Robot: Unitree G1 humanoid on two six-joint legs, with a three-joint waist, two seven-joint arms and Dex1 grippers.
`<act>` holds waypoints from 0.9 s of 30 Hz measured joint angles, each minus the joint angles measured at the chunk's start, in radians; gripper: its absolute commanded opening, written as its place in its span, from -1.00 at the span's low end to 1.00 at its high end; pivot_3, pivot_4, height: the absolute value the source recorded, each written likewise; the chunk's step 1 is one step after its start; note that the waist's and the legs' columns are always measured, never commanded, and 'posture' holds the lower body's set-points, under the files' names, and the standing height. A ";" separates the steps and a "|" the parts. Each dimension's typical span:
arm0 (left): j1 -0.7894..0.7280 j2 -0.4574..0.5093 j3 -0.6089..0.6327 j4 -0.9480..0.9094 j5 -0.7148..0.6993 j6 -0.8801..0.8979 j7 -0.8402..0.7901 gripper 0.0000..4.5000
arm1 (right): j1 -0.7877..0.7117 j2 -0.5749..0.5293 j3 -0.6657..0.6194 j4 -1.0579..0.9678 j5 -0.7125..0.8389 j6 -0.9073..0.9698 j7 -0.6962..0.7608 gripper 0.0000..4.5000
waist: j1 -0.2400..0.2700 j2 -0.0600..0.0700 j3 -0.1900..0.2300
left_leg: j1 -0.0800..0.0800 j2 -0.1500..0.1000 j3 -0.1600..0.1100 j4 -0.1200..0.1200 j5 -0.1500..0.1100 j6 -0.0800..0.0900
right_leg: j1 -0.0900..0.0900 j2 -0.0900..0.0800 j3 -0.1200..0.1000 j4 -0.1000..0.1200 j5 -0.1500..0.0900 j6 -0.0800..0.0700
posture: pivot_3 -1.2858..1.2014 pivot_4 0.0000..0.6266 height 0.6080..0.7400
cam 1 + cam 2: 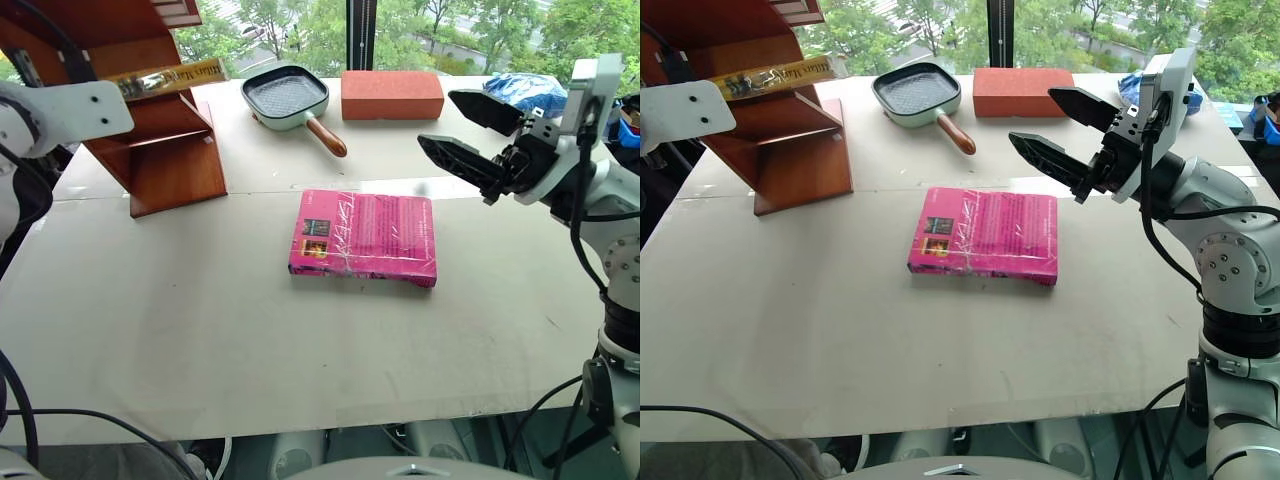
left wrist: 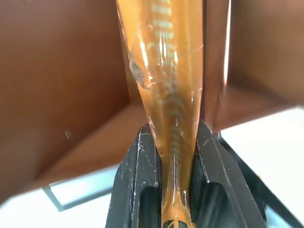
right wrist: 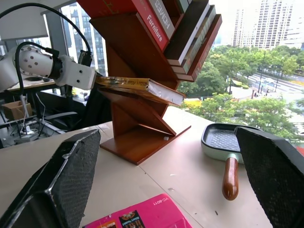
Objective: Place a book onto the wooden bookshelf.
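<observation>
From my head cameras, a pale counter stretches ahead, with the wooden bookshelf standing at its far left corner. My left arm reaches toward it, holding the book, a yellow hardcover in glossy wrap, level across a slanted board of the shelf, spine toward me; I judge it is held flat so it can be set on that board. My right gripper hovers over the counter's right side with its fingers spread wide and empty, well apart from the book. Below it lies a magenta-pink book, and beyond that a green pan and a brick block. From my left wrist, my left gripper has its two black fingers pressed tight on the book's wrapped edge, the shelf's reddish boards close behind. From my right wrist, between my spread fingers, I see the book jutting out from the shelf, with other books stacked on the shelves above.
</observation>
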 measured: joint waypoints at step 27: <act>0.084 -0.020 0.311 -0.365 -0.230 0.384 -0.236 0.99 | 0.002 0.034 0.010 0.065 -0.064 -0.030 0.055 1.00 | -0.009 -0.001 -0.001 | -0.002 0.000 -0.002 0.002 0.000 0.000 | 0.000 -0.001 -0.001 0.002 0.000 0.000 | 0.03 -0.52 1.00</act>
